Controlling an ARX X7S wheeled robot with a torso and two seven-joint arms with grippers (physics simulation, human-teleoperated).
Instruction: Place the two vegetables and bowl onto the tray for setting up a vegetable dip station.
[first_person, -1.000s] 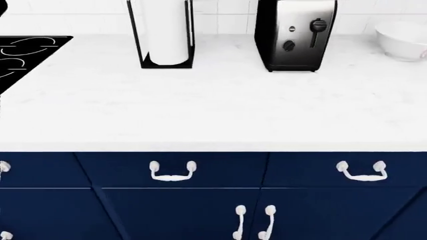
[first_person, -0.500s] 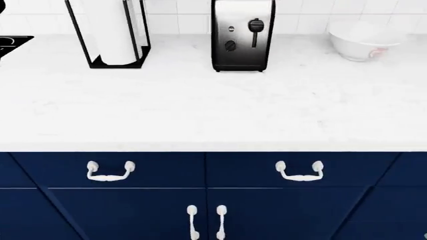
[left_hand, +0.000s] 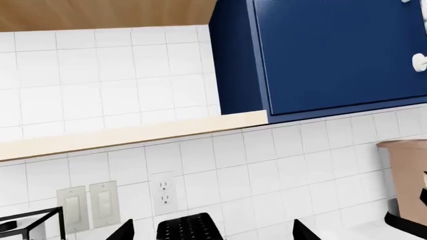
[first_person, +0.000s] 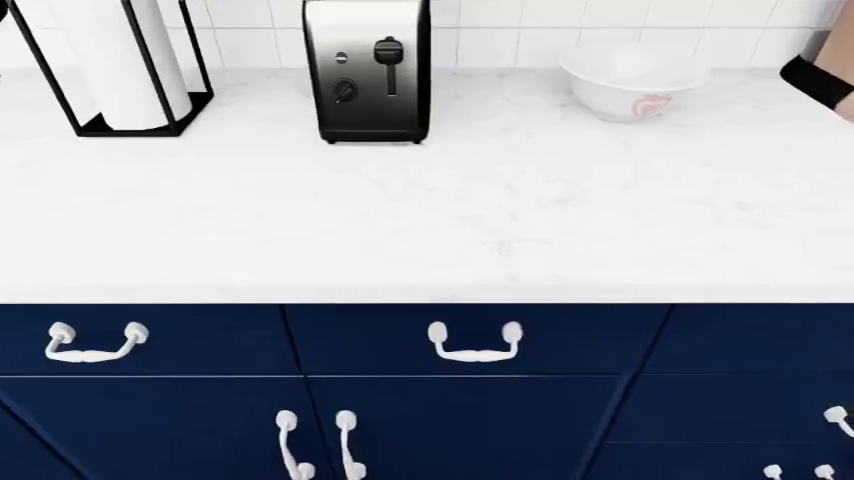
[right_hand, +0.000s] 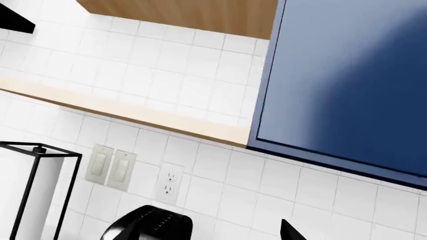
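A white marble table ran across the head view, backed by white wall tiles, with dark blue drawers and white handles below its front edge. At the back of it we saw a paper towel holder on the left, a black and silver toaster beside it, and further right the white bowl, its red-pink mark facing us. The bowl stood well apart from the toaster. At the right edge a tan and black object was cut off by the frame.

We found no tray, cucumber or carrot in any view.

Only the wrist views showed what lay higher up: blue wall cupboards, a wooden shelf, a socket and light switches. The left wrist view also caught the tan object. Neither arm appeared in the head view, and we could not tell how far open either set of jaws stood, nor whether they held anything.
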